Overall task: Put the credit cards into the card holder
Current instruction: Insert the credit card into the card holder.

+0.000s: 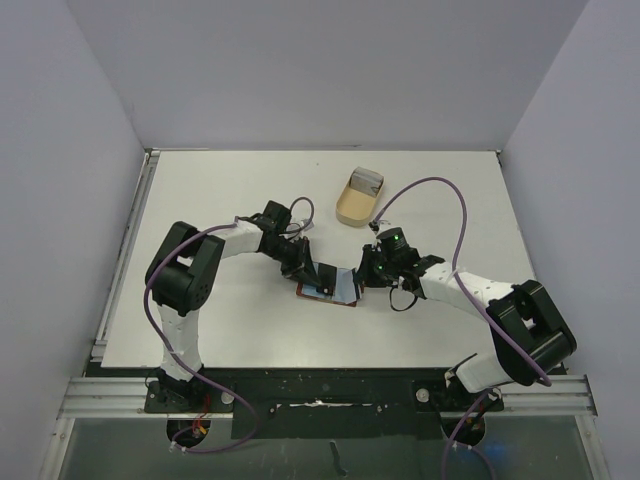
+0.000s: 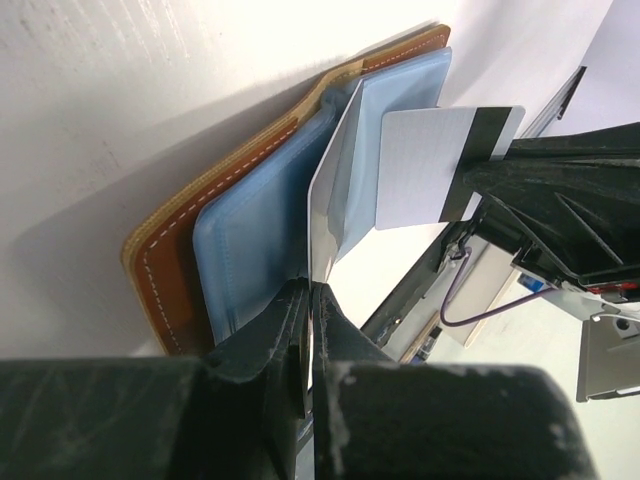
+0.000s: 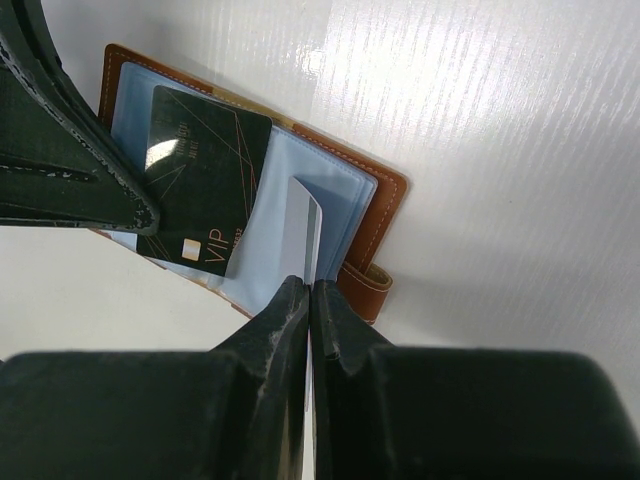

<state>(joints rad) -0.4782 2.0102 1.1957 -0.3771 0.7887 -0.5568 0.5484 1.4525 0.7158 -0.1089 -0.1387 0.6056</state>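
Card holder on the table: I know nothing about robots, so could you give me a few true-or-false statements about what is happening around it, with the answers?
1. The card holder lies open on the table. True.
2. The right gripper pinches a card with a dark stripe. True.
3. The left gripper is wide open. False: its jaws are shut on a thin sheet at the holder.
4. The tan tray sits between the two grippers. False: it stands farther back, apart from them.

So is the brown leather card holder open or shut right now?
Open: the reddish-brown leather card holder lies spread on the white table, pale blue inner sleeves exposed.
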